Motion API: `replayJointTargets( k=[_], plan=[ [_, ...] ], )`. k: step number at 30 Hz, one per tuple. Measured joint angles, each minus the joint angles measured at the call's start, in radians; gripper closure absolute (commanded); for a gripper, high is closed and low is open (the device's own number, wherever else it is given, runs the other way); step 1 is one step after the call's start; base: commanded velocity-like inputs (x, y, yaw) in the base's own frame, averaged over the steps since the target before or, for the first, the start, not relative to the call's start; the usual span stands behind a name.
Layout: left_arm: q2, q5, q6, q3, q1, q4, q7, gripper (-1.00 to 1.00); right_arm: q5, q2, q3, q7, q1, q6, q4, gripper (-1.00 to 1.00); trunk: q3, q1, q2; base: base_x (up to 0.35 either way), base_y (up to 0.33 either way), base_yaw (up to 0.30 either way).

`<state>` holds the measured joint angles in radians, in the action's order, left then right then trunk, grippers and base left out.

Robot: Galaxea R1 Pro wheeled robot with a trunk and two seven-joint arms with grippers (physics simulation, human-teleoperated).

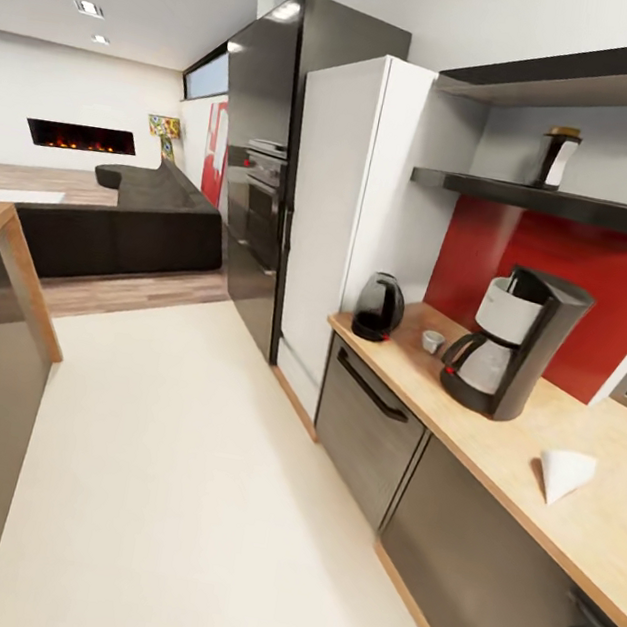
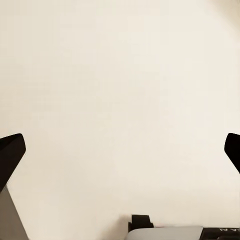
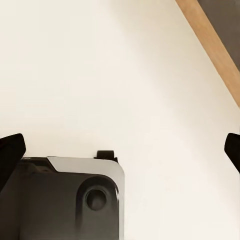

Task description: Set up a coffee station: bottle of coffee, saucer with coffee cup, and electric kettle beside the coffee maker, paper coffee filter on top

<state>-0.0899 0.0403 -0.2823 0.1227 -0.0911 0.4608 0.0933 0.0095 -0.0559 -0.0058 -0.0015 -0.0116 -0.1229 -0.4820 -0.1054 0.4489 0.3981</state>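
four task things are seen on the countertop (image 1: 494, 454): the kettle (image 1: 379, 307) by the fridge (image 1: 342, 227), the cup (image 1: 433, 342) between it and the coffee maker (image 1: 511, 342), and the paper filter (image 1: 565, 474) lying further along. the coffee bottle (image 1: 558, 157) is stood on the black shelf (image 1: 564, 204). the left gripper (image 2: 120, 150) and right gripper (image 3: 120, 150) are held with fingers wide apart over the pale floor (image 1: 183, 495).

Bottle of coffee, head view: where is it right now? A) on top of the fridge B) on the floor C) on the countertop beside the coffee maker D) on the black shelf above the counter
D. The bottle of coffee stands on the kitchen shelf, up the wall above the coffee maker on the kitchen countertop.
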Motion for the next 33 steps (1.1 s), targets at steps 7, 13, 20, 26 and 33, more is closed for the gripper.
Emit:
replayJointTargets(
  k=[7,13,20,26,33],
  plan=[
    [0.0,0.0,0.001,0.0,0.0,0.0,0.0,-1.0,0.0,0.0,0.001,0.0,0.0,0.0,0.0,-1.0,0.0,0.0,0.0,0.333,0.064,0.0],
    [0.0,0.0,0.0,0.001,0.0,-0.002,0.0,-1.0,-0.001,0.001,-0.003,0.0,0.0,0.001,0.0,-1.0,0.0,0.0,0.0,0.336,0.009,-0.004],
    [0.0,-0.001,0.0,0.001,0.0,-0.003,0.0,-1.0,-0.003,0.0,-0.006,0.005,0.0,0.002,0.0,-1.0,0.003,0.0,0.0,0.33,0.081,-0.173],
    [0.0,-0.002,0.0,0.004,0.0,-0.003,-0.001,-1.0,-0.006,0.0,-0.007,0.005,0.0,0.002,0.0,-1.0,0.007,0.0,0.0,0.26,0.211,-0.275],
    [-0.001,-0.002,0.0,0.007,0.0,-0.003,-0.001,-1.0,-0.007,0.0,-0.007,0.004,0.0,0.002,0.0,-1.0,0.01,0.001,0.0,0.068,0.072,-0.29]
  ],
)
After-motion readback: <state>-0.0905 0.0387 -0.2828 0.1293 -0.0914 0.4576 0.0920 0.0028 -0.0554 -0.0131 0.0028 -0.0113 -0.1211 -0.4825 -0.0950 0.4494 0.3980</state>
